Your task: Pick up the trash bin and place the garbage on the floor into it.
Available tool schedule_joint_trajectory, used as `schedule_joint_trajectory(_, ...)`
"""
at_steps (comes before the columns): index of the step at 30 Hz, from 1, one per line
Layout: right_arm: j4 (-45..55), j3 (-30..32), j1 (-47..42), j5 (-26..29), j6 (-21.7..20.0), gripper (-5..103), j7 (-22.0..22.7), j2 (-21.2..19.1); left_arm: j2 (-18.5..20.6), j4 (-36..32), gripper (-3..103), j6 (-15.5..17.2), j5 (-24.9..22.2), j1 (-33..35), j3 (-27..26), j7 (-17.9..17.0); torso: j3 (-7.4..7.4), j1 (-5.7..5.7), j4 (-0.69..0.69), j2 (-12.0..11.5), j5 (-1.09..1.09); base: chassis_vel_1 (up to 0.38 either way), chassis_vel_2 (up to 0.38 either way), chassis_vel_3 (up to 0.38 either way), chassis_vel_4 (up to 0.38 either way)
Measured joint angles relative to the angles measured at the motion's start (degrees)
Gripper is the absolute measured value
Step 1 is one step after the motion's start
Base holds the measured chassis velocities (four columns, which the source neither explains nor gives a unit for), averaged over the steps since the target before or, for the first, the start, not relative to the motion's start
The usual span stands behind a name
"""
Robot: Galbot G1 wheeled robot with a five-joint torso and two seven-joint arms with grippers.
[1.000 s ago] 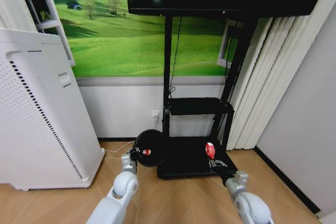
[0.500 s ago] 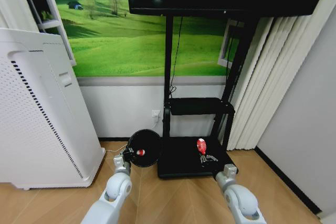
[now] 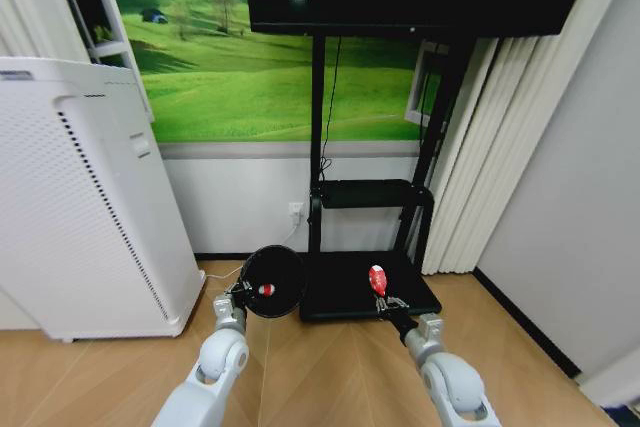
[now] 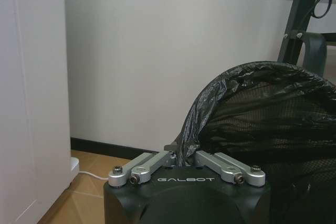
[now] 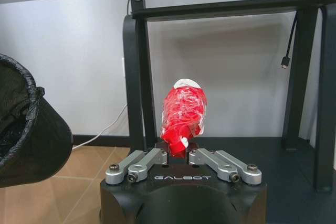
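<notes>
**Wrapper lined up for the drop**

Left gripper [image 4: 181, 163] pinches the trash bin [image 3: 272, 282] rim, held aloft. Right gripper [image 5: 178, 156] clamps a red wrapper [image 5: 182, 114] just beside it. Best bet: centre over the mouth before releasing.

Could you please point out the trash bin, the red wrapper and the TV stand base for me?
trash bin [image 3: 272, 283], head view, inside wall.
red wrapper [image 5: 182, 116], right wrist view, crumpled middle.
TV stand base [image 3: 340, 297], head view, flat top.

A green meadow mural [image 3: 250, 77] covers the wall above white paneling. A white appliance [image 3: 85, 197] stands left, a black TV stand [image 3: 370, 287] center, pale curtains [image 3: 500, 147] right, on wood floor [image 3: 330, 367].
</notes>
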Motion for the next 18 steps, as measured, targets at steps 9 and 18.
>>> schedule_joint_trajectory(9, -0.9, -0.7, 0.7, -0.9, 1.0, 13, -0.1, -0.1, -0.5, 1.2, 3, -0.4, 0.4, -0.4, 0.1, 0.6, 0.00, 0.00, 0.01, 0.0, -0.04, 0.313, -0.314, -0.305, 0.321)
schedule_joint_trajectory(18, -1.6, -2.0, 1.2, -2.0, 3.5, 13, -1.3, -0.6, -1.5, 8.4, 3, -4.4, -0.3, -3.6, 0.7, 7.3, -0.01, -0.01, -0.01, 0.0, 0.02, 0.363, -0.347, -0.340, 0.343)
